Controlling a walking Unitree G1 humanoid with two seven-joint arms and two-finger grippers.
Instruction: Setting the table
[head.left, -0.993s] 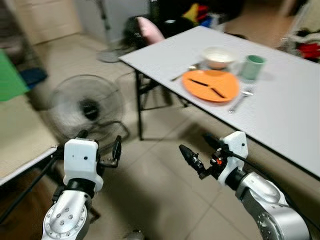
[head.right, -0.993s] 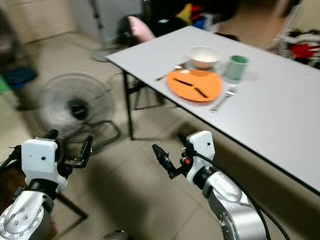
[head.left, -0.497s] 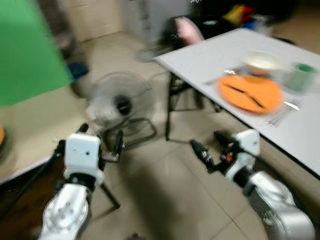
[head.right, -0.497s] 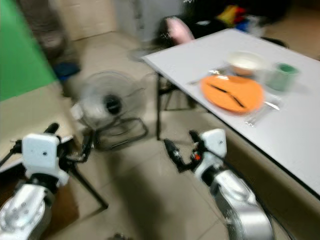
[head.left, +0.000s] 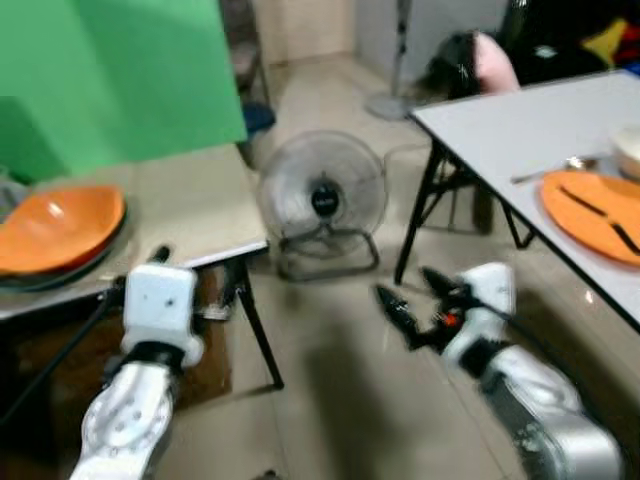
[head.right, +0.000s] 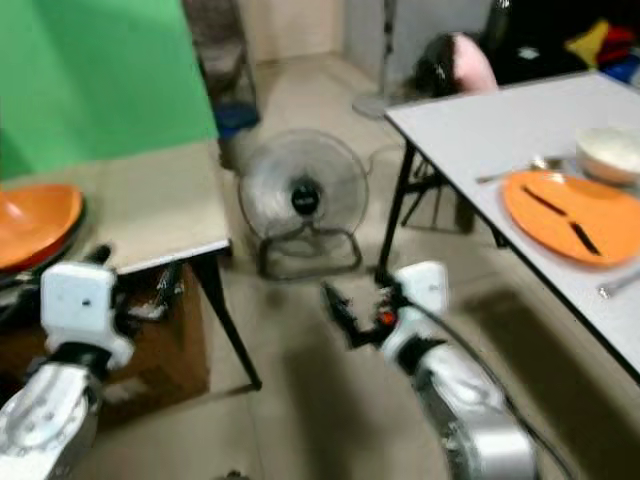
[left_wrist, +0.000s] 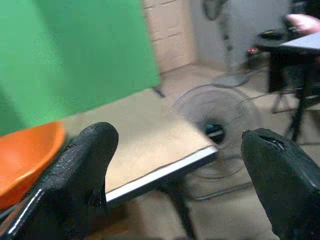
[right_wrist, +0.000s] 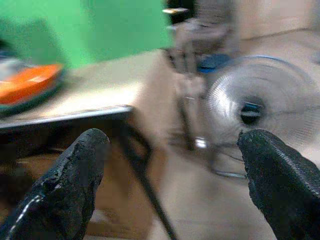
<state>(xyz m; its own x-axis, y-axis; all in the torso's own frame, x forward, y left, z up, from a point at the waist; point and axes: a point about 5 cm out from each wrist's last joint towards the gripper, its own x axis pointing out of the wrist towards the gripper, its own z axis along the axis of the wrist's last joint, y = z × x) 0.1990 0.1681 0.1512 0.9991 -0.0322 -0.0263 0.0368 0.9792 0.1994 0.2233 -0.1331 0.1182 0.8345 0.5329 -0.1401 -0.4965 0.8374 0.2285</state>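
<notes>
An orange bowl is sitting on the beige table at the left. On the white table at the right, an orange plate is lying. The left gripper and right gripper are hanging over the floor, fingers apart, empty. A fan is standing between the tables.

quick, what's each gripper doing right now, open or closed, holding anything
Left gripper: jaws open, holding nothing, near the beige side table.
Right gripper: jaws open, holding nothing, above the floor.
</notes>
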